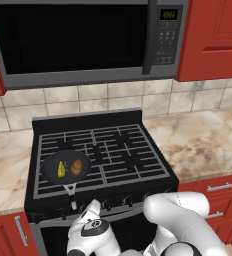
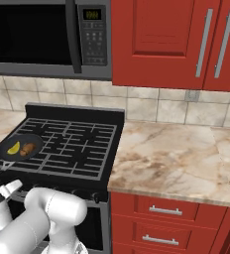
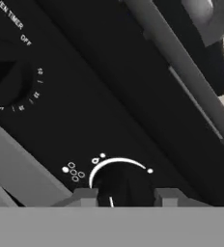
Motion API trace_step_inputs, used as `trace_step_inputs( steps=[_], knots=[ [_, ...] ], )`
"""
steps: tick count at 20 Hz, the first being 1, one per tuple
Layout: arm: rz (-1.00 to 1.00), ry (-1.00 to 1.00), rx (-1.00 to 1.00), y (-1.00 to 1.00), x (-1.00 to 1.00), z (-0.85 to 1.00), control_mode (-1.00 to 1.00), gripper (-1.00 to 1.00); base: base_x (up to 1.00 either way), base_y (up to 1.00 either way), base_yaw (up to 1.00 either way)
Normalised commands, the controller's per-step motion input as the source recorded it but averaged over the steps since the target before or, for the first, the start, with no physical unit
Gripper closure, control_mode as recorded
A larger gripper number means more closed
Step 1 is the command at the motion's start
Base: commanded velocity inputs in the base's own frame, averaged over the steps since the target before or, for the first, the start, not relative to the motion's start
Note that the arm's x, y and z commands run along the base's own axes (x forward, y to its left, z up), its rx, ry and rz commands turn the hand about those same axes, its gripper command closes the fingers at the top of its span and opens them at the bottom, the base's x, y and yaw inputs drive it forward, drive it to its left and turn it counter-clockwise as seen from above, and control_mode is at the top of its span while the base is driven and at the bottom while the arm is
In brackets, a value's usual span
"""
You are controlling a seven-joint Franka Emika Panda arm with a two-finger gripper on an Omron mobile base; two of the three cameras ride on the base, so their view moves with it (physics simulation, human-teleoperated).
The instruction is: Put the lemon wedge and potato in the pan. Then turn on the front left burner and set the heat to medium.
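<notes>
Gripping a stove knob [image 3: 118, 185], tool [image 3: 126, 197] narrowed.

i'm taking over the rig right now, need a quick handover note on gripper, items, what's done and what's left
Gripper: low at the stove's black front panel, its two fingertips on either side of a round black burner knob; jaws narrow, contact not certain.
Tiny yellow lemon wedge and small brown oval potato: both lie in the round dark skillet.
The skillet sits on the black grate of the front left burner, handle toward the front edge.
Done: both foods are in the pan.
Left: turn the knob to medium heat; no flame visible yet.
</notes>
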Motion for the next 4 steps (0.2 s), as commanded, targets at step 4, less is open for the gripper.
trace_step_inputs(
  steps=[4],
  knots=[
    [0.04, -0.02, -0.21, 0.00, 0.00, 0.00, -1.00, 1.00, 0.00, 0.00, 0.00]
  ],
)
